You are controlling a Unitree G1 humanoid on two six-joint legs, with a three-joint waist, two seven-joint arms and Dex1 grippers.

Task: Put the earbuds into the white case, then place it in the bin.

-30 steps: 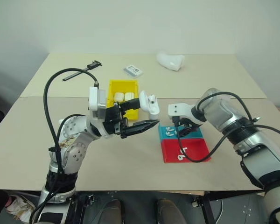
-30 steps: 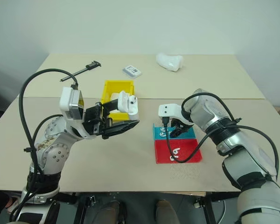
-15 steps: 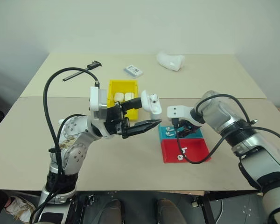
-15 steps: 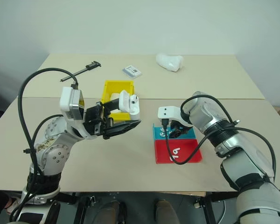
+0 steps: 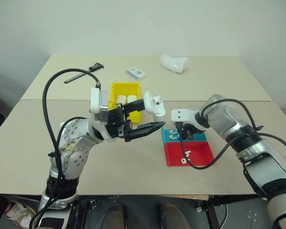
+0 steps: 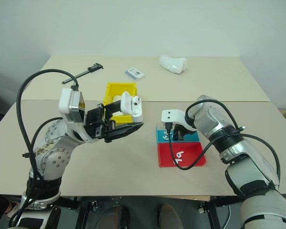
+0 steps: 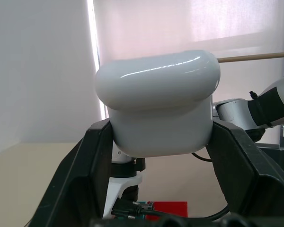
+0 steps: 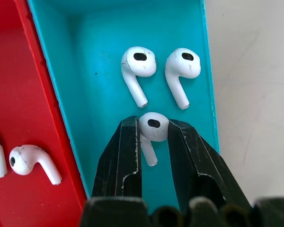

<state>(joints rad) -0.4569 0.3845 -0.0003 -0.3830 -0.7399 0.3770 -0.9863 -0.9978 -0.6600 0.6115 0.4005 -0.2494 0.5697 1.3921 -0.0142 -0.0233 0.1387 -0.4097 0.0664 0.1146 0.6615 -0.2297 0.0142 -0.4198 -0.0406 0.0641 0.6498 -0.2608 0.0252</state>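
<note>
Early going: the yellow bin [image 5: 126, 97] sits at upper centre, left gripper [image 5: 148, 117] clamps the open white case [image 5: 154, 106] in mid-frame, lid tipped up. Right gripper [image 8: 153, 137] closes around one earbud [image 8: 151, 130] in the teal tray [image 8: 66, 94], stem toward the wrist; another visibly loaded already.

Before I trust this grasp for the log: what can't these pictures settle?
- Right wrist view: whether the fingers grip or only flank the earbud; its stem tip lies low between them.
- Left wrist view: the white case shows its outside only; its inside is hidden.
- Eye views: the bin floor, behind the left gripper.
</note>
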